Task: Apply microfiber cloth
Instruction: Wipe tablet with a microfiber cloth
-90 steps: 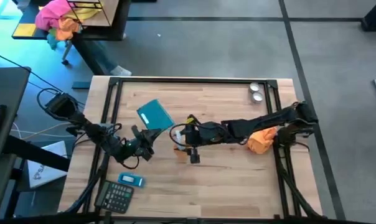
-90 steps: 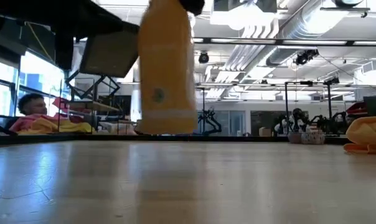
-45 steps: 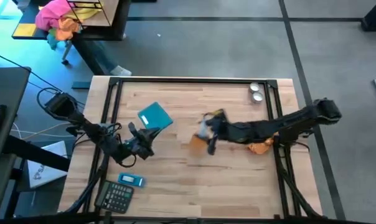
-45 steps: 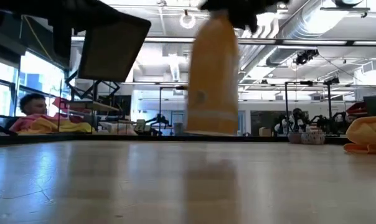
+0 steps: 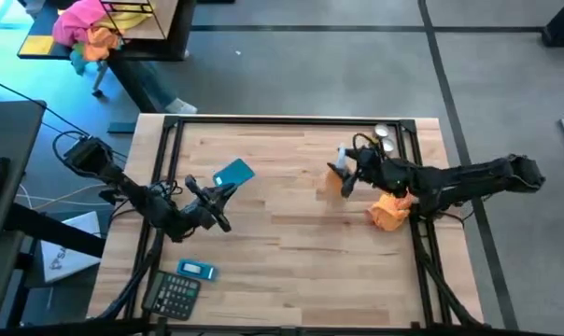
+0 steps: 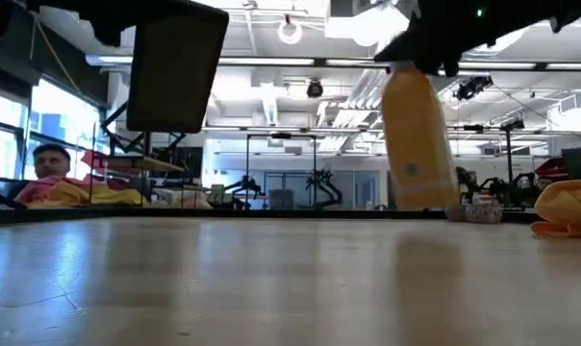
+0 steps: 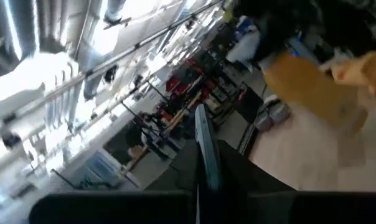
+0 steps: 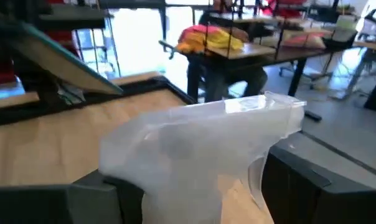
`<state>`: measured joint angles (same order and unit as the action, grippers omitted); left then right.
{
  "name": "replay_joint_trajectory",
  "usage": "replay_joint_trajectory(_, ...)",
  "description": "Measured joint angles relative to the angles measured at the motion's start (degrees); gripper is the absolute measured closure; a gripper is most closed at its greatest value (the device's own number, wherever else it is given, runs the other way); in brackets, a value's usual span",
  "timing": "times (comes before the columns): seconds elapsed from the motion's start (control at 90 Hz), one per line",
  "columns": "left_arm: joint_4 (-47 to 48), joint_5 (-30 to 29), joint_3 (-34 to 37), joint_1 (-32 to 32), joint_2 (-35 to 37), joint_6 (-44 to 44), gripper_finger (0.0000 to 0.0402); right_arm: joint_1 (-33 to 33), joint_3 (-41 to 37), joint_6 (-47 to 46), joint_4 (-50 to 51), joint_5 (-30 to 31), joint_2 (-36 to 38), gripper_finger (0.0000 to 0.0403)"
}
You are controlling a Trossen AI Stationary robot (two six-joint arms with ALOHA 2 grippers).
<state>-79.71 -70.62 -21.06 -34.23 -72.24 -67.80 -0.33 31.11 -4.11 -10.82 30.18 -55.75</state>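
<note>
The microfiber cloth (image 5: 391,211) lies crumpled on the table near its right edge, partly under my right arm; the low view shows this orange cloth (image 6: 568,210) resting on the tabletop. My right gripper (image 5: 349,168) is shut on an orange spray bottle (image 6: 420,139) with a white top, left of the cloth. My left gripper (image 5: 215,193), at the table's left, is shut on a flat teal-backed phone (image 5: 233,173), which appears as a dark slab (image 6: 170,67) in the low view. My left gripper pinches the phone's two flat faces between its fingers at the phone's near end (image 7: 203,163). The fingers slant up toward the far right. The phone stands tilted above them, lifted clear of the table. My right gripper holds the bottle by its white spray head (image 8: 200,143), one finger on either side, coming from the table's right. The orange body (image 5: 331,183) hangs below, slightly tilted, its base clear of the tabletop.
Two small metal discs (image 5: 385,138) sit at the far right corner. A calculator (image 5: 173,294) and a small blue device (image 5: 196,271) lie near the front left. Beyond the table are a fabric pile (image 5: 88,28) on a bench and a seated person (image 6: 45,163).
My right gripper has carried the spray bottle from the table's middle toward the far right, close to the cloth, keeping it clear of the tabletop. My left gripper has tipped the phone more steeply on edge. The cloth has stayed where it was.
</note>
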Motion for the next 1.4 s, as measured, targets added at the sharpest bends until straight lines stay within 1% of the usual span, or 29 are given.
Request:
replay_joint_trajectory(0.067,0.0,-2.1,-1.7,0.2,0.6,-0.2,0.0391,-1.4,-0.4,-1.2,1.6,-2.7,-0.2,0.0158)
replay_joint_trajectory(0.144,0.1,-4.2,-4.0,0.1,1.1,-0.1,0.0391,-2.6,-0.3,-3.1,2.4,-3.9,-0.1,0.0142)
replay_joint_trajectory(0.233,0.0,-4.9,-6.2,0.1,1.9,0.8,0.0391,-3.5,-0.2,-3.5,2.9,-4.4,0.0,0.0119)
replay_joint_trajectory(0.356,0.2,-6.0,-8.6,0.1,2.4,1.8,0.0391,-4.2,0.7,-2.4,3.8,-6.8,0.0,0.0083)
replay_joint_trajectory(0.4,0.2,-7.6,-9.4,0.1,2.4,2.1,0.0391,-4.2,1.4,-2.4,5.1,-7.3,0.0,0.0070)
replay_joint_trajectory(0.456,0.5,-10.9,-10.4,0.1,2.4,2.1,0.0391,-4.2,2.9,-2.5,8.3,-8.0,0.0,0.0054)
replay_joint_trajectory(0.489,1.3,-12.8,-10.7,0.1,2.4,2.4,0.0391,-4.2,4.1,-2.5,11.2,-8.7,0.0,0.0045)
replay_joint_trajectory(0.533,2.2,-13.7,-10.9,0.0,2.5,2.9,0.0391,-4.2,6.1,-3.0,16.0,-9.4,0.0,0.0034)
replay_joint_trajectory(0.6,2.6,-13.3,-11.4,-0.7,2.5,3.0,0.0391,-4.1,9.3,-5.2,24.3,-10.1,0.0,0.0019)
replay_joint_trajectory(0.689,2.5,-12.6,-11.9,-0.8,2.6,2.8,0.0391,-4.2,13.9,-8.0,35.4,-13.2,0.0,0.0007)
replay_joint_trajectory(0.833,2.5,-13.1,-11.9,-0.1,2.6,5.6,0.0391,-3.9,21.3,-13.0,52.2,-17.9,0.0,0.0006)
replay_joint_trajectory(0.9,3.6,-13.9,-12.0,0.2,2.6,6.2,0.0391,-3.7,24.0,-16.3,61.6,-18.5,0.0,0.0010)
replay_joint_trajectory(0.978,4.7,-14.2,-12.0,-0.3,2.5,6.9,0.0391,-3.0,24.6,-23.0,71.5,-18.9,0.0,0.0014)
replay_joint_trajectory(1.022,5.5,-14.1,-12.0,-0.8,2.5,8.5,0.0391,-2.5,23.7,-27.7,76.6,-20.3,0.0,0.0015)
replay_joint_trajectory(1.1,8.1,-13.1,-11.9,-1.7,2.5,12.5,0.0391,-0.8,20.4,-36.6,80.9,-23.3,0.0,0.0016)
replay_joint_trajectory(1.2,13.6,-8.5,-11.9,-2.8,2.5,19.5,0.0391,1.8,13.7,-46.4,80.0,-24.9,-0.1,0.0016)
replay_joint_trajectory(1.244,16.8,-4.9,-11.9,-3.1,2.5,23.9,0.0391,2.9,10.5,-50.0,78.1,-25.9,-0.2,0.0016)
replay_joint_trajectory(1.333,22.5,3.2,-11.9,-3.2,2.5,32.0,0.0391,4.9,4.3,-56.7,69.3,-27.8,-0.7,0.0016)
replay_joint_trajectory(1.4,26.7,8.3,-11.9,-2.7,2.5,36.9,0.0391,5.9,0.4,-61.3,64.4,-27.9,-1.7,0.0016)
